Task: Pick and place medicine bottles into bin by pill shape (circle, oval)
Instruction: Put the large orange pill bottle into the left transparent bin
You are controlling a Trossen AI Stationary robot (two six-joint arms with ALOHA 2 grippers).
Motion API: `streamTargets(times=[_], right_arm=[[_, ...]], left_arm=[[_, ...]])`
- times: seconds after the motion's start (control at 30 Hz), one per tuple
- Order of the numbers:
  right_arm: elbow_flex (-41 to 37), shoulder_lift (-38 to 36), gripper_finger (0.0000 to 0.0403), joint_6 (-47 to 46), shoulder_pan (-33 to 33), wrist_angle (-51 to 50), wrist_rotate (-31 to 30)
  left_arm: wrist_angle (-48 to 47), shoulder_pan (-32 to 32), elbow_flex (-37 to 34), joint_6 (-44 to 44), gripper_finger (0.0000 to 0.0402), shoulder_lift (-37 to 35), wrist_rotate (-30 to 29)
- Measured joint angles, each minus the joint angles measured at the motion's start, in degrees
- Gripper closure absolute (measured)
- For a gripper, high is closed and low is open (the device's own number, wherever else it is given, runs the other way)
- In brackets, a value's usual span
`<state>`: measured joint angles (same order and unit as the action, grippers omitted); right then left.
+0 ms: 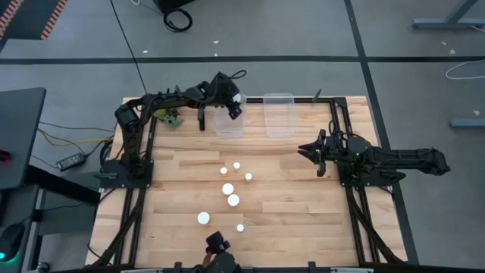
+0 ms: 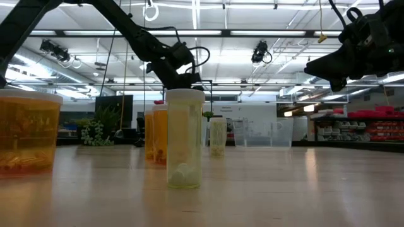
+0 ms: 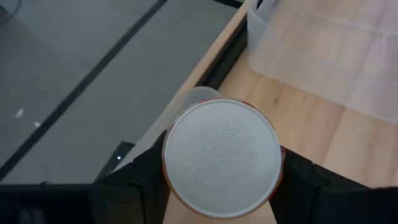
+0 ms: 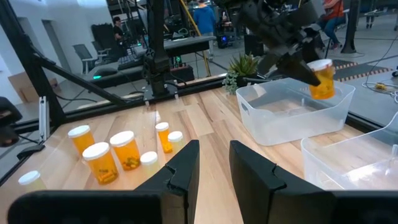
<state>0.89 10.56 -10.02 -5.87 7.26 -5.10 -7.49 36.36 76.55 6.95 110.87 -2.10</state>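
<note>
One bottle (image 3: 221, 158) clamped in left tool (image 3: 217, 177).

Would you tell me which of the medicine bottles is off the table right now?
The bottle clamped in the left gripper, held above the left clear bin; the others all stand on the table.

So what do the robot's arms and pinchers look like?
Both arms are dark, nearly black, built from chunky jointed segments. The left arm has black cables looping along it. The right arm shows a tiny green light near its wrist. The right gripper ends in two flat, blocky black fingers; the left gripper is dark too.
</note>
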Motion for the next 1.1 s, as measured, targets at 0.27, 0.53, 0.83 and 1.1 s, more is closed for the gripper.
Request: streamTargets(times=[0.27,0.53,0.83,1.1], right_arm=[[0.0,0.01,0.0308,0.02,-0.01,-0.08,0.0],[0.0,0.01,0.0308,0.01,0.0,-0.32,0.0],[0.0,0.01,0.0308,0.02,-0.02,-0.34,0.0],[0.0,0.01,0.0308,0.0,-0.02,-0.34,0.0]], left_arm=[[-2.34,-0.02,-0.07,-1.95,0.0179,-0.02,-0.03],[-4.3,-0.2,-0.13,-2.91,0.018,2.03,-0.01],[-4.03,-0.2,-0.13,-2.0,0.0182,4.43,0.03],[-3.16,-0.15,-0.13,-1.34,0.0181,4.66,0.04]])
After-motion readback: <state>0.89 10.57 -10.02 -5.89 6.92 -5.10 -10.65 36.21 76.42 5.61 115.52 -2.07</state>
